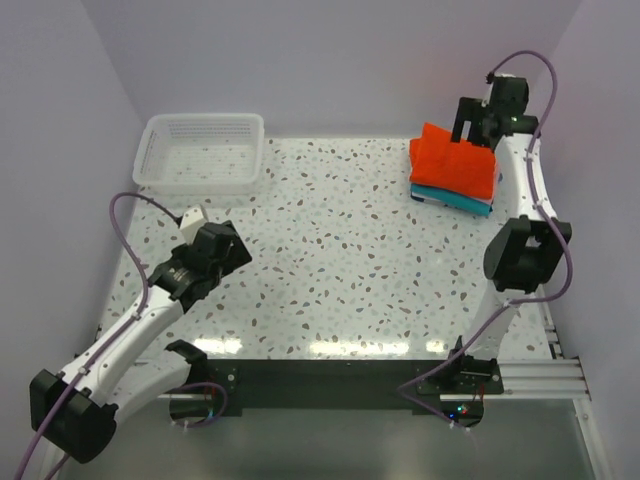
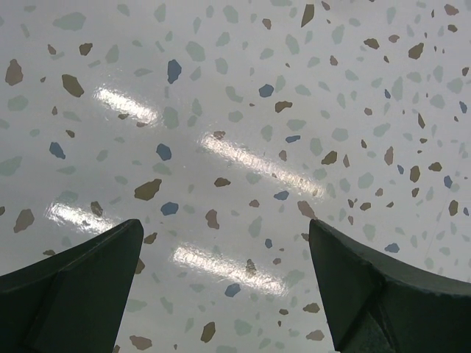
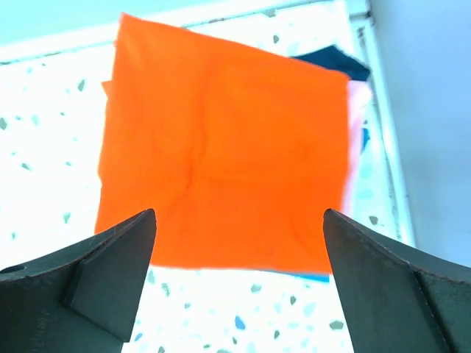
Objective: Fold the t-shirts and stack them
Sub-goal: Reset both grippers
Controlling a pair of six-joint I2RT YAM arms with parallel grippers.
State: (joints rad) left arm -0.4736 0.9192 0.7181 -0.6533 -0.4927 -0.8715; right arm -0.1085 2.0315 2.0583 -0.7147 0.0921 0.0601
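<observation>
The bright orange-red t-shirt [image 1: 455, 160] lies folded on top of a stack at the table's back right. The teal t-shirt [image 1: 452, 199] shows under it at the near edge. In the right wrist view the orange-red shirt [image 3: 221, 154] fills the middle, with a pink edge [image 3: 358, 125] on its right and a teal sliver [image 3: 313, 276] under its near edge. My right gripper [image 1: 474, 135] hangs open and empty above the stack [image 3: 239, 215]. My left gripper [image 1: 232, 248] is open and empty over bare speckled table [image 2: 226, 222].
A white mesh basket [image 1: 205, 118] stands empty at the back left. White walls close in the table on the left, back and right. A metal rail [image 1: 540, 375] runs along the near right edge.
</observation>
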